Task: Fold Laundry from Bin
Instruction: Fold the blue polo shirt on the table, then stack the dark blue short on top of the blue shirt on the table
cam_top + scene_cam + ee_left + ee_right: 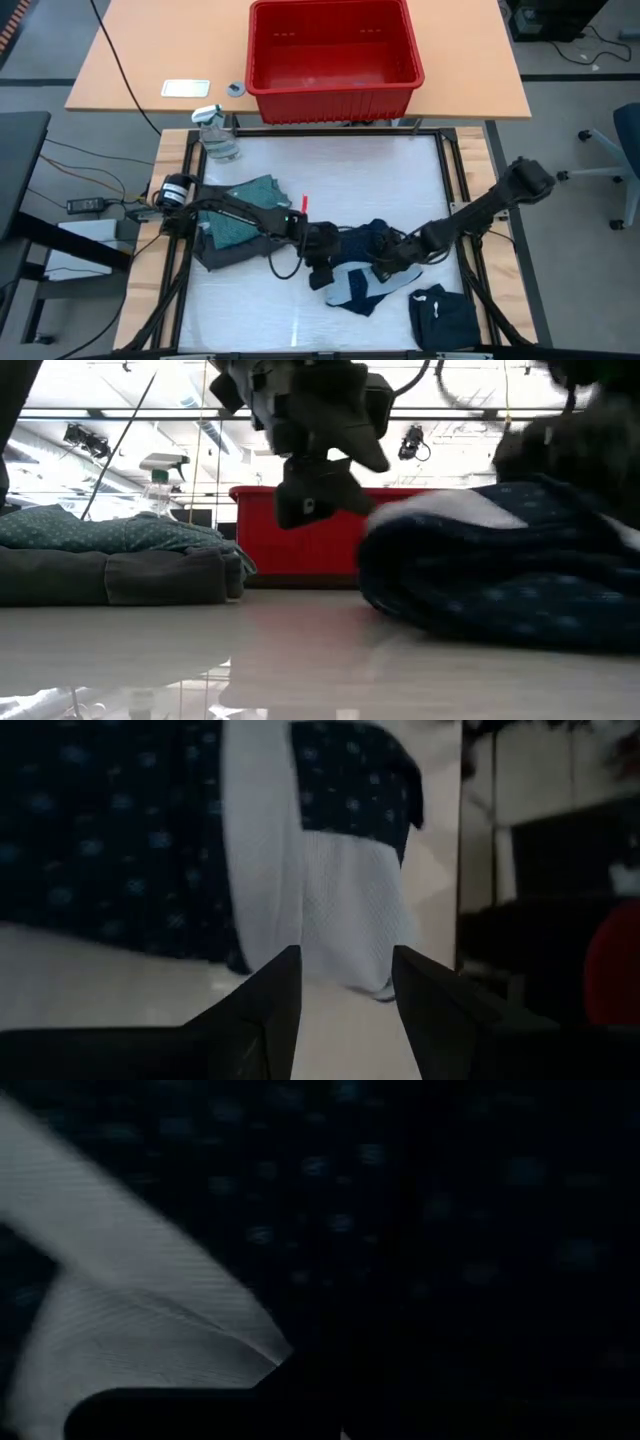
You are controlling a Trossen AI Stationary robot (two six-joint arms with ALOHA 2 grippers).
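Note:
A navy dotted garment [362,262] with a white panel [300,870] lies crumpled on the white table near the middle. My left gripper [345,1005] hovers open just left of it, a little above the table, fingers pointing at its white part; it also shows in the low view [320,480]. My right gripper [390,262] is down on the garment's right side, and its wrist view shows dark dotted and white cloth [420,1230] close up. The red bin [333,55] stands on the wooden table beyond the far edge.
A folded teal piece on a dark grey one [235,225] lies at the left. A folded dark navy piece [442,315] sits at the near right corner. A spray bottle [216,135] stands at the far left corner. Bare white table lies between the garment and the far edge.

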